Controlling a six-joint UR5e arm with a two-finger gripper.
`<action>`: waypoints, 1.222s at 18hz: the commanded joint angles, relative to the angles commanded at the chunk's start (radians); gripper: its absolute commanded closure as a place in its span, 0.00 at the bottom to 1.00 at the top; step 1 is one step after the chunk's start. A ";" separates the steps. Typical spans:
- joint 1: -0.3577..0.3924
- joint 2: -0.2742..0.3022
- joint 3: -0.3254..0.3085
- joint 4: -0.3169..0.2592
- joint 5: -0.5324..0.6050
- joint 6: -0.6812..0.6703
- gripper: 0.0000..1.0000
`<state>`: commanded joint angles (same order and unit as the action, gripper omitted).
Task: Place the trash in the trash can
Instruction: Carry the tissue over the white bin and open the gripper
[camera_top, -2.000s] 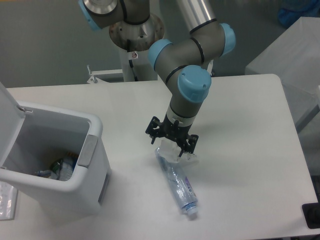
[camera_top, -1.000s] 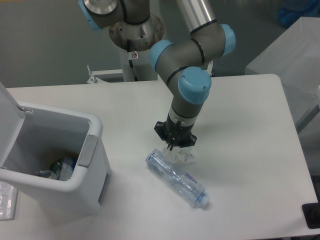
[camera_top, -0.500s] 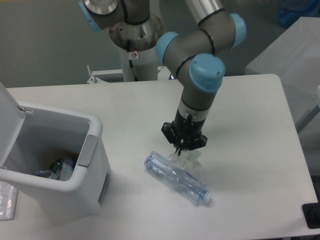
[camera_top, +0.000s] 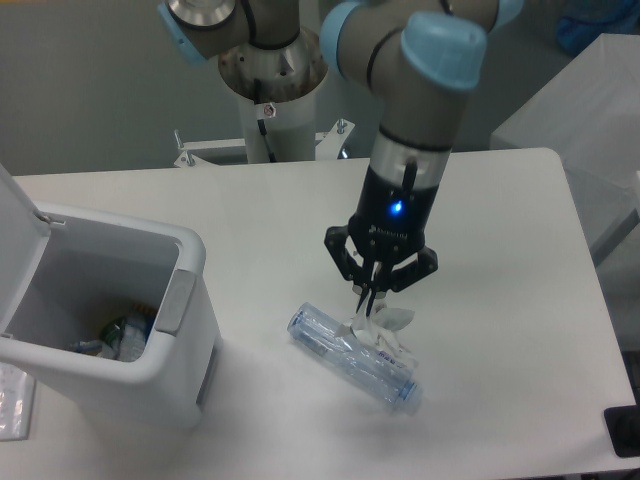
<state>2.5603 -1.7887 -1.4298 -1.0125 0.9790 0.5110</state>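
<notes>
The pincer hangs point-down over the white desk, fingers drawn together and clamped on the crumpled white tissue wad; a blue light glows on the wrist housing just above. The tissue dangles from the fingertips, its lower folds overlapping the crushed clear plastic bottle in the view; whether it actually rests on the bottle or hangs clear of it I cannot tell. The bottle lies flat on the desk on a diagonal, one end toward the upper left and the other end toward the lower right, its blue-purple label showing along the middle; it sits directly beneath the pincer. Over on the left stands the white trash can, well apart from the bottle and the tissue; its flip lid stands upright at the far left edge, the mouth is open, and the grey latch tab sits on the near-right rim. Down inside the can there is some rubbish already, blue and clear bits, too small to name. The arm's grey links and pale blue joint caps rise from the pincer toward the top of the view.
</notes>
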 joint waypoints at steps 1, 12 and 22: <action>-0.002 0.008 0.009 0.002 -0.031 -0.025 1.00; -0.083 0.020 0.042 0.005 -0.275 -0.219 1.00; -0.225 0.071 -0.015 0.005 -0.272 -0.356 0.90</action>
<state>2.3348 -1.7181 -1.4450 -1.0078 0.7072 0.1549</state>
